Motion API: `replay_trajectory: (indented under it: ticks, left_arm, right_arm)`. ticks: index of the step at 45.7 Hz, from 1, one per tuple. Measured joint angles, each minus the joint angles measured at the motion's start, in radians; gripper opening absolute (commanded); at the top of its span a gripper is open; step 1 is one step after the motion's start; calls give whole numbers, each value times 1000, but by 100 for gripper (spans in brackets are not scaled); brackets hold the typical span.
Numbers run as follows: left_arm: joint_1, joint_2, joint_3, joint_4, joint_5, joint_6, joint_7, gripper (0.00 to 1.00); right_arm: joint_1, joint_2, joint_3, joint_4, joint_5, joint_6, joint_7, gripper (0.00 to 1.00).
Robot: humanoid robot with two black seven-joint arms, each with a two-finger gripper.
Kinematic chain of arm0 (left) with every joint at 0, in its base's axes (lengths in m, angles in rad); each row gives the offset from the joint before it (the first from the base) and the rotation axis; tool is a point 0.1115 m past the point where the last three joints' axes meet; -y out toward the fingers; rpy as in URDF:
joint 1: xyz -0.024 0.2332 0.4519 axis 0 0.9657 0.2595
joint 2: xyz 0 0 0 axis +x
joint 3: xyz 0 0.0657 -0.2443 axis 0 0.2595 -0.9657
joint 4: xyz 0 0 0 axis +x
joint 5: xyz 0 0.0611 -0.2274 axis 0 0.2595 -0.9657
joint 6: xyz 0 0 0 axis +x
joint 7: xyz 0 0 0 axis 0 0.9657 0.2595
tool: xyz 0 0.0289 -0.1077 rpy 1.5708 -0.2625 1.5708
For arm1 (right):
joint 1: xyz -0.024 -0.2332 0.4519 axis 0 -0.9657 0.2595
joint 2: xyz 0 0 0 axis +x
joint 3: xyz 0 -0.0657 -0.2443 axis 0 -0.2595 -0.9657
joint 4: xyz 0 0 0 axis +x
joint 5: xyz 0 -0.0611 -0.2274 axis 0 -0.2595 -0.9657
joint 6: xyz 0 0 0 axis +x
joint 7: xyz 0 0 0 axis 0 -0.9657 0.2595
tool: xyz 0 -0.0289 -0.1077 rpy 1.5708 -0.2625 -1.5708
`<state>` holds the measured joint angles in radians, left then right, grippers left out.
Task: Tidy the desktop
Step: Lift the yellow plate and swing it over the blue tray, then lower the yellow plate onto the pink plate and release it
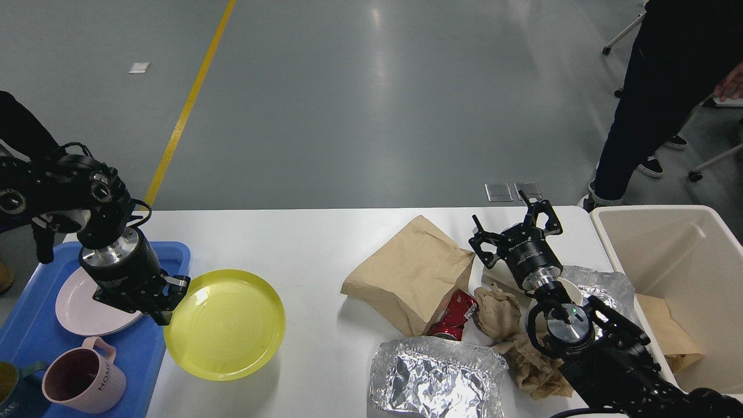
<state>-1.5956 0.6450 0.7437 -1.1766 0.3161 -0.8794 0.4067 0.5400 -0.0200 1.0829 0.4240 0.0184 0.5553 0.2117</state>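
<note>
My left tool (165,299) grips round yellow plastic plate (225,324) at rim, near blue tray (174,255), white bench (290,244) left end. Right tool (516,229) spread wide, empty. Brown paper bag (412,270), foil (435,377), crushed red can (455,316) uncleared at right end.

— What carries it all?
— A white desktop (290,244) across the lower frame.
— And on it?
— A blue tray (29,325) at lower left; a brown bag (406,273) right of centre, a red can (455,316) just below it, foil (435,377) at the bottom edge, crumpled paper (499,310) beside the can.
</note>
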Motion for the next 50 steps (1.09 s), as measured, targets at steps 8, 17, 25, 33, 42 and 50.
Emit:
replay_trajectory:
  ticks: [8,17,25,33,42,50]
  left_arm:
    - [-105,45,35,0,-35,-50,-3,0]
    - [-179,117,64,2,-47,-79,-6,0]
    - [-182,192,86,43,-48,-81,-9,0]
    - [-113,220,109,197,-47,-81,-12,0]
    - [5,223,92,368,-51,-81,-18,0]
    - [109,209,45,495,-50,-81,-35,0]
  right_arm:
    - [0,0,0,0,0,0,0,100]
    - [0,0,0,0,0,0,0,100]
    - [0,0,0,0,0,0,0,100]
    - [0,0,0,1,0,0,0,100]
    - [0,0,0,1,0,0,0,100]
    - [0,0,0,1,0,0,0,100]
